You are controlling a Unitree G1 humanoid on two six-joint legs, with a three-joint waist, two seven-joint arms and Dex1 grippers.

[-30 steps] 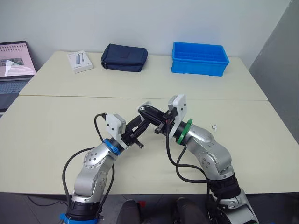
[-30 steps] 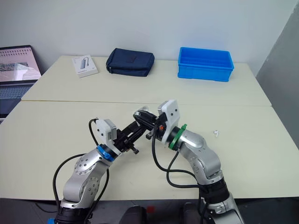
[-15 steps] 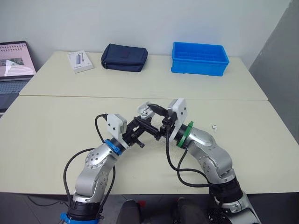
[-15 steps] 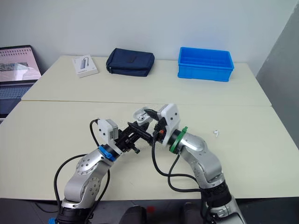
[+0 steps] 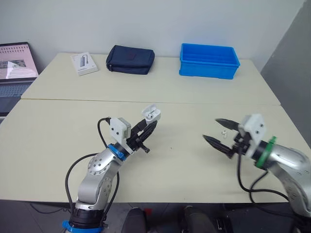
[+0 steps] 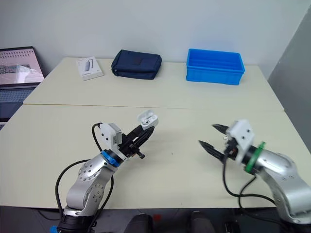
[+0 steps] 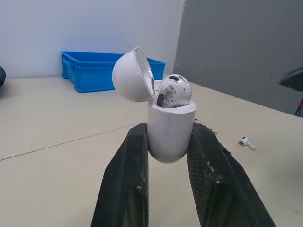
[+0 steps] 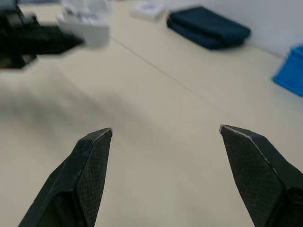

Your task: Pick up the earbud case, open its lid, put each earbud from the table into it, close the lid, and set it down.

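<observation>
My left gripper (image 5: 149,125) is shut on the white earbud case (image 5: 151,113) and holds it up above the table's middle. In the left wrist view the case (image 7: 170,127) stands upright between the fingers, its lid (image 7: 132,74) tipped open, and one earbud (image 7: 173,92) sits in it. A loose white earbud (image 5: 223,132) lies on the table to the right, also seen as the earbud (image 7: 247,143) beyond the case. My right gripper (image 5: 210,129) hovers open and empty just beside that earbud, its fingers (image 8: 90,156) spread wide over bare table.
Along the table's far edge stand a blue bin (image 5: 208,60), a navy pouch (image 5: 130,59) and a small white box (image 5: 84,63). A laptop (image 5: 17,65) sits at the far left. A seam runs across the table between the two halves.
My right gripper has opened, left the case and swung away to the right, close to the loose earbud. The left gripper has kept the open case in place.
</observation>
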